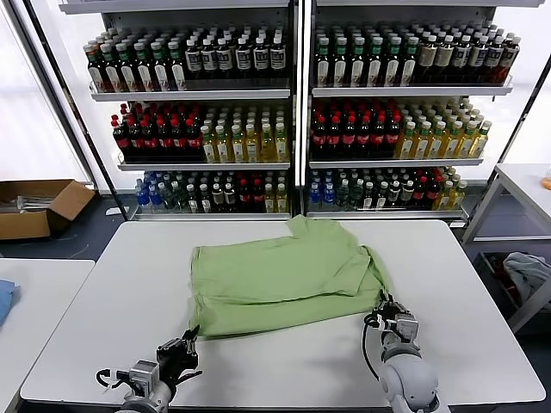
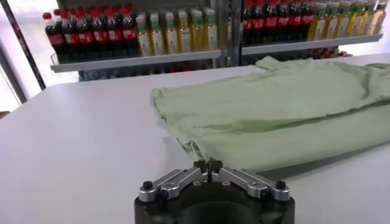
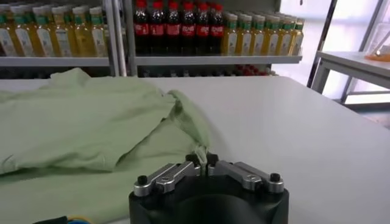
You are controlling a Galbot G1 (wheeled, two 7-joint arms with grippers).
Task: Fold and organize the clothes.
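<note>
The clothes are one light green polo shirt (image 1: pixel 284 280), lying folded and flat in the middle of the white table (image 1: pixel 456 284). Its chest graphic is hidden. My left gripper (image 1: pixel 191 334) is at the shirt's near left corner, shut with that corner's edge pinched at its tips (image 2: pixel 208 164). My right gripper (image 1: pixel 385 303) is at the near right corner, shut on a bunched bit of the green fabric (image 3: pixel 202 159). Most of the shirt (image 2: pixel 274 109) (image 3: pixel 79 122) rests on the table beyond both grippers.
Shelves of bottles (image 1: pixel 293 112) stand behind the table. A cardboard box (image 1: pixel 39 206) sits on the floor at the left. A side table with a blue cloth (image 1: pixel 4 301) is at the left edge. A grey-white cloth bundle (image 1: pixel 527 271) lies at the right.
</note>
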